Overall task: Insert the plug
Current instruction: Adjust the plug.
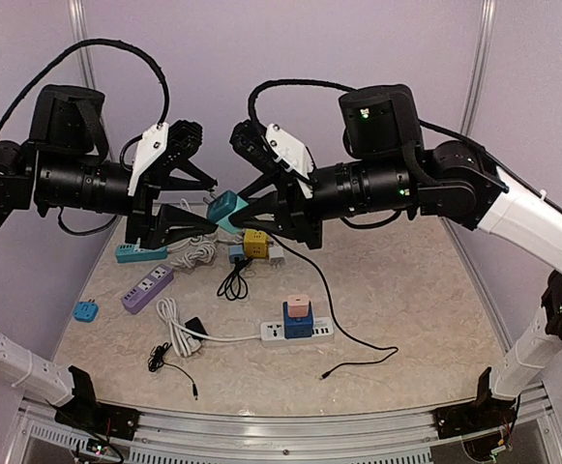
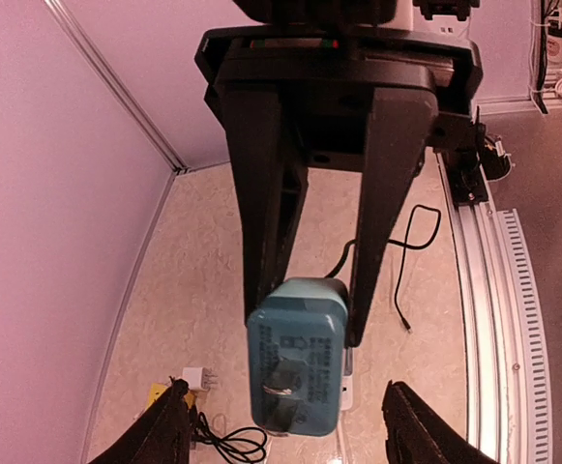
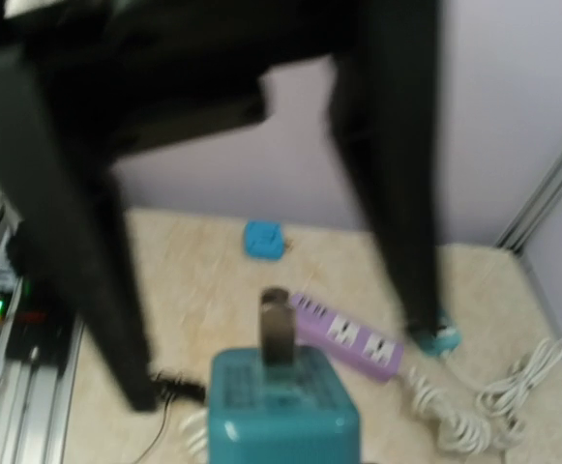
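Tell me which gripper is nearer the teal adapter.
Right. The right gripper is shut on the teal adapter, holding it in the air. The left gripper faces it with jaws open to either side, not gripping.

Plug [image 1: 224,209] sits between left fingers [image 1: 186,220] and right fingers [image 1: 264,205] (above table [image 1: 406,290]).

I can read no text; the fine print on the teal plug [image 2: 295,362] face is too small and blurred to make out.
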You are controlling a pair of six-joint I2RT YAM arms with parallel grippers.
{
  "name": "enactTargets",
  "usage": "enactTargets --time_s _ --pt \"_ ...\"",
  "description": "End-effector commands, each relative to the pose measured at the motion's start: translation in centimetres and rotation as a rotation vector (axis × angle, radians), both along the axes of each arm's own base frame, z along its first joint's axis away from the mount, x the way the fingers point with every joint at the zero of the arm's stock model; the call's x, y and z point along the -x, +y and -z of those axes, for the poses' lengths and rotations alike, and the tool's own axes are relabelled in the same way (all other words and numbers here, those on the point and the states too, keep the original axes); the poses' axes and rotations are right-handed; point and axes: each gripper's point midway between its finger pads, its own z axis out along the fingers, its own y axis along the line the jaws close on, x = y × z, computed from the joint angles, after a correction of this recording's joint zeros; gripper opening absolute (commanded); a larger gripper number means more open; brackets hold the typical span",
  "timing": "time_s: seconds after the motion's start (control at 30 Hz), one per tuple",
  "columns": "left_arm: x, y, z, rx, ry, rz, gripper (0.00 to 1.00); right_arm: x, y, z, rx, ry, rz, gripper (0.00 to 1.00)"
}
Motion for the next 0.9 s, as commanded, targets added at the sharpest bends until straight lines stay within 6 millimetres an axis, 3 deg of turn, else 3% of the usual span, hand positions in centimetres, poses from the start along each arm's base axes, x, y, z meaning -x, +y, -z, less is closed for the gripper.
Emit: enactTargets --time_s 0.0,0.33,0.53,0.67,0.83,0.87 --pt "-0.4 0.3 -0.2 -0.016 -0.008 -0.030 0.63 1.3 0.3 1.6 0.063 -0.015 -0.057 0.00" --pt "0.4 -1.0 1.3 -0.041 0.037 -0.013 0.30 1.4 0.2 1.3 0.044 -0.034 -0.046 0.00" --pt "0.4 -1.2 1.7 -0.054 0.047 -0.010 0.29 1.4 0.2 1.0 0.032 -0.036 -0.048 0.00" --pt "0.5 -1.3 2.0 -0.066 0.047 -0.006 0.00 1.5 0.2 0.8 0.023 -0.033 -0.049 0.00" --pt "0.4 -1.4 0.4 -0.024 0.004 -0.006 0.00 1.1 -0.3 0.3 -0.025 -0.034 -0.012 0.00" --pt "0.2 -1.4 -0.2 -0.013 -0.014 -0.012 0.00 0.9 -0.5 0.2 -0.040 -0.037 0.004 0.18"
